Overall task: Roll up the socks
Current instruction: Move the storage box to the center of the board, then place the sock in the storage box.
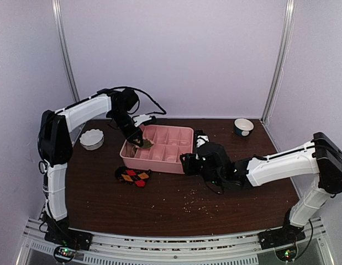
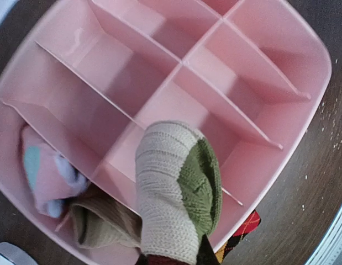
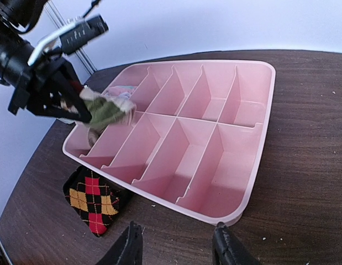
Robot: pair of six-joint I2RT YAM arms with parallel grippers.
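Argyle sock (image 1: 133, 176), black with red and orange diamonds, lies flat on the dark table (image 1: 104, 204) just off the near-left corner of the pink tray (image 3: 264, 121). In the top view its long axis runs roughly 9 to 3 o'clock. The right gripper (image 3: 176, 244) hovers low by the tray's near wall, jaws well apart with nothing between them, and the argyle sock sits at about 9 o'clock from it.

Farther in, the tray's left-end compartments hold a pink-and-teal sock (image 2: 42, 175) and a tan sock (image 2: 101, 222). Above that end hangs the left gripper (image 1: 137, 139), clamped tight on a rolled cream-and-olive sock (image 2: 172, 187). The roll dangles over the dividers, and I cannot tell which compartment lies straight beneath it.

The relation that counts is that the argyle sock lies at 6 o'clock from the left gripper, nearer to it than to the right one. My judgement is that the roll wants releasing into a free compartment first. The left arm would then have the shorter reach to the argyle sock.
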